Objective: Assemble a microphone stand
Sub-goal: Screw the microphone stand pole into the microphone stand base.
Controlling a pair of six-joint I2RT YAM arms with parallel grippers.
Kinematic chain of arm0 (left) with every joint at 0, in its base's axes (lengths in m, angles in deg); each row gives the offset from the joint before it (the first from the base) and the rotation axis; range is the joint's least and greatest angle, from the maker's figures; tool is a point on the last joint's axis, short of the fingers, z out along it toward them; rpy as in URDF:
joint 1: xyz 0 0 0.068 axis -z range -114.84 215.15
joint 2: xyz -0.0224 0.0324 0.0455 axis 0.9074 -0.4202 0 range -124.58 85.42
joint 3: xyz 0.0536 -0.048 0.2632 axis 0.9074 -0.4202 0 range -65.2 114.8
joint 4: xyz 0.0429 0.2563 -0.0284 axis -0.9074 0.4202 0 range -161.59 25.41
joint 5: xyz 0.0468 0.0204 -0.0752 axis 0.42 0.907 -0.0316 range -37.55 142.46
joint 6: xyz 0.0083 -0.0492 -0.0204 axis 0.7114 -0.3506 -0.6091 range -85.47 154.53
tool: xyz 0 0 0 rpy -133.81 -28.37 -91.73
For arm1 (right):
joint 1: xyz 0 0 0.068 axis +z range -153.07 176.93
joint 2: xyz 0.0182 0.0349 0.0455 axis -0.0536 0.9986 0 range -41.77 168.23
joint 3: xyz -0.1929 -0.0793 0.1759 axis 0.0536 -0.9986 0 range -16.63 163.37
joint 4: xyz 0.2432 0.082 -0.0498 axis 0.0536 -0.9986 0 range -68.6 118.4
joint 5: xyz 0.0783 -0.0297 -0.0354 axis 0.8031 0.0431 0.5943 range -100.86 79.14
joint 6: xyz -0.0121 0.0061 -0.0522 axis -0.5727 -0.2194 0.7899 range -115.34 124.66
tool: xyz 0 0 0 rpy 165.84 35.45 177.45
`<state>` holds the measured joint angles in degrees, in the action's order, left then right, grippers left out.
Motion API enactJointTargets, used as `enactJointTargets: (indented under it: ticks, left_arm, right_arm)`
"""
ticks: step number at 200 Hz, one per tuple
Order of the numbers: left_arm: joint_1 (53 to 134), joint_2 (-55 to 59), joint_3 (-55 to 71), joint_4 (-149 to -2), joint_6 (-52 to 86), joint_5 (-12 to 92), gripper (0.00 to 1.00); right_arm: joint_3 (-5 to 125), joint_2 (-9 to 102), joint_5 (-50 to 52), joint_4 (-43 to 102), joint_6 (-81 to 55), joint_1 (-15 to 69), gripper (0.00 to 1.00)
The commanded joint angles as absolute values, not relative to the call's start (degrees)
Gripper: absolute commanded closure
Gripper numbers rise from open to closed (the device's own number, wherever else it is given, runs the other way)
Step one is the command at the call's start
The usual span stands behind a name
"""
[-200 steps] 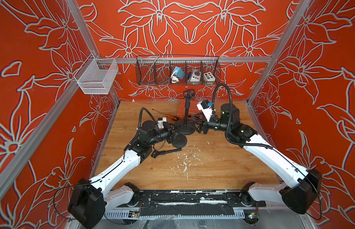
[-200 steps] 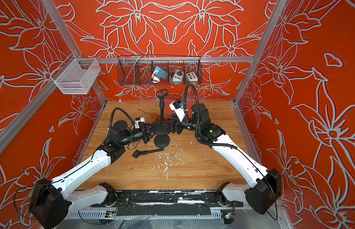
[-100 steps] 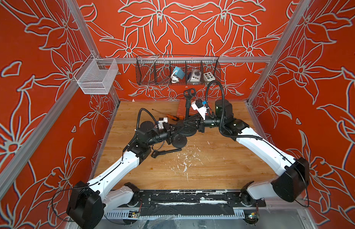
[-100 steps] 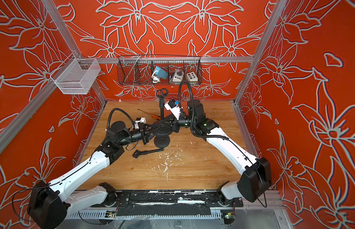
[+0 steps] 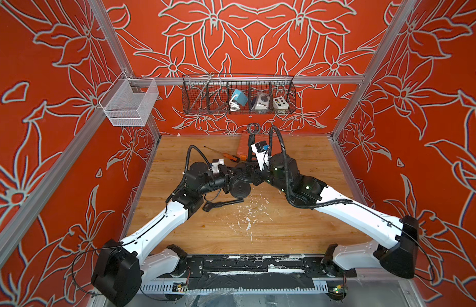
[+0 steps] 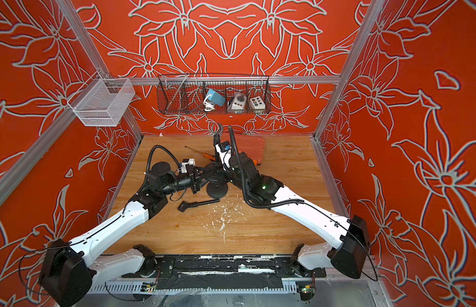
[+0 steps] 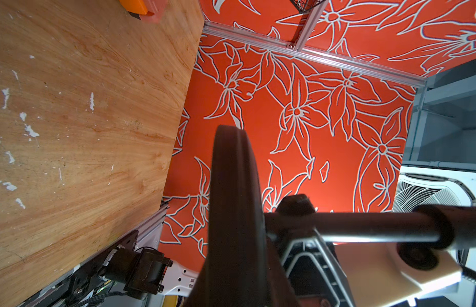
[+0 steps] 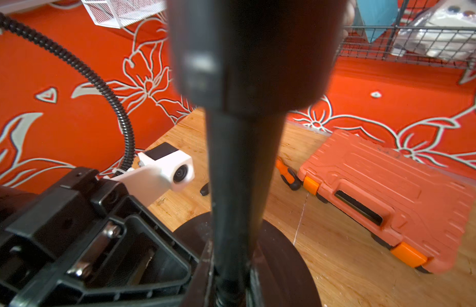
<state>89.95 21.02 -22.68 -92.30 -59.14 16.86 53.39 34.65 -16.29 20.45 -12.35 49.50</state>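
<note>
The microphone stand is held in the air over the middle back of the table: a round black base [image 5: 243,170] with a thin black pole [image 5: 249,150] rising to a ring-shaped clip [image 5: 254,129]. My left gripper [image 5: 233,178] comes in from the left and is shut on the base's rim [image 7: 235,202]. From the right, my right gripper [image 5: 252,174] is shut on the pole [image 8: 239,172] just above the base [image 8: 282,255]. In a top view the pole [image 6: 217,143] partly hides behind the right wrist camera.
A second black disc [image 5: 239,189] and a loose black handle-like part [image 5: 221,204] lie in front of the stand. An orange tool case [image 6: 249,148] and a screwdriver [image 6: 202,154] lie behind it. A wire rack [image 5: 238,97] and a white mesh basket [image 5: 128,103] hang on the walls.
My right gripper has moved left from beside the base onto the pole and gone from open to shut on it. The left arm has kept its hold and place.
</note>
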Motion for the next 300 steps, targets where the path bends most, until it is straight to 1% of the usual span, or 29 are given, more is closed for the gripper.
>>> enactJointTargets:
  ticks: [1,5,9,14,18,37,62,79,95,109,120,125,146,168,173,180,194,204,212,224,228,238,256,268,278,289,300]
  left_arm:
    - [89.6,21.9,-20.4,-98.4,-59.2,16.9,1.00]
    - [89.5,21.8,-20.4,-98.2,-59.2,17.1,1.00]
    - [89.5,21.8,-20.4,-98.0,-59.2,17.1,1.00]
    - [89.5,21.7,-20.4,-97.8,-59.1,17.2,1.00]
    - [89.5,21.7,-20.4,-97.8,-59.0,17.2,1.00]
    - [89.3,21.7,-20.3,-97.1,-58.7,16.9,1.00]
    - [89.2,21.7,-20.3,-96.8,-58.8,15.2,1.00]
    - [89.1,21.6,-20.5,-98.6,-58.1,13.0,1.00]
    - [89.1,21.6,-20.4,-99.4,-58.2,11.1,1.00]
    - [89.1,21.2,-20.6,-100.1,-59.5,9.9,1.00]
    - [89.1,20.5,-21.3,-102.5,-61.6,9.2,1.00]
    - [89.1,20.2,-21.6,-103.8,-62.6,9.0,1.00]
    - [89.1,18.7,-22.0,-107.2,-64.8,7.7,1.00]
    - [89.1,18.7,-20.9,-105.4,-63.0,6.4,1.00]
    - [89.1,18.8,-20.6,-104.5,-62.5,6.4,1.00]
    - [89.1,19.2,-20.3,-103.1,-61.7,6.5,1.00]
    - [89.2,19.7,-19.9,-101.5,-60.7,6.8,1.00]
    - [89.1,19.7,-19.8,-101.4,-60.6,6.9,1.00]
    - [89.1,19.8,-19.8,-101.4,-60.6,7.2,1.00]
    - [89.1,19.9,-20.0,-101.3,-60.7,8.0,1.00]
    - [89.1,20.0,-20.0,-101.3,-60.7,8.3,1.00]
    - [89.1,20.2,-20.2,-101.2,-60.7,9.2,1.00]
    - [89.0,20.4,-20.2,-100.8,-60.2,10.3,1.00]
    - [89.0,20.4,-20.0,-100.6,-59.7,10.8,1.00]
    - [89.0,20.6,-19.9,-100.2,-59.4,11.4,1.00]
    - [89.0,20.9,-19.9,-100.0,-59.1,12.1,1.00]
    - [89.0,21.4,-20.0,-99.1,-58.6,12.9,1.00]
  right_arm:
    - [54.9,34.5,-8.0,15.4,-7.9,44.6,0.67]
    - [55.2,34.4,-3.5,15.4,-7.3,43.7,0.57]
    - [55.4,34.2,-0.2,15.3,-6.8,43.1,0.50]
    - [55.5,33.7,4.4,15.7,-6.2,42.1,0.44]
    - [55.2,33.2,7.8,16.4,-5.7,41.3,0.40]
    - [52.2,30.4,19.1,20.7,-3.5,38.1,0.31]
    - [51.5,30.2,31.3,21.1,-0.7,33.2,0.29]
    - [51.4,31.2,39.1,22.8,1.1,30.9,0.31]
    - [52.3,32.5,43.2,23.5,2.1,29.6,0.34]
    - [53.3,33.8,44.1,23.7,2.0,29.2,0.37]
    - [53.9,34.6,45.3,24.6,1.2,28.9,0.44]
    - [54.2,34.9,45.9,24.9,1.0,28.9,0.46]
    - [55.4,36.5,47.8,24.9,0.9,28.9,0.47]
    - [56.0,37.5,49.1,24.9,0.5,28.9,0.50]
    - [55.9,37.6,49.1,25.2,0.3,28.9,0.52]
    - [55.7,37.8,49.0,25.6,-0.2,29.0,0.57]
    - [55.4,38.0,48.7,25.9,-0.9,29.0,0.73]
    - [55.0,38.0,47.1,26.0,-1.8,29.2,0.86]
    - [54.5,37.9,44.1,25.8,-2.7,29.6,1.00]
    - [53.5,36.9,35.9,24.7,-4.2,30.7,1.00]
    - [52.9,36.4,31.6,24.3,-4.7,31.3,1.00]
    - [51.4,34.7,18.3,23.0,-5.4,33.9,1.00]
    - [50.3,33.0,-7.1,19.5,-5.3,41.5,1.00]
    - [51.6,34.0,-19.4,16.1,-9.0,44.8,1.00]
    - [53.1,35.3,-27.0,11.9,-13.0,46.4,1.00]
    - [53.9,36.4,-32.8,10.6,-14.0,48.2,1.00]
    - [53.8,36.4,-33.6,11.3,-14.0,49.0,1.00]
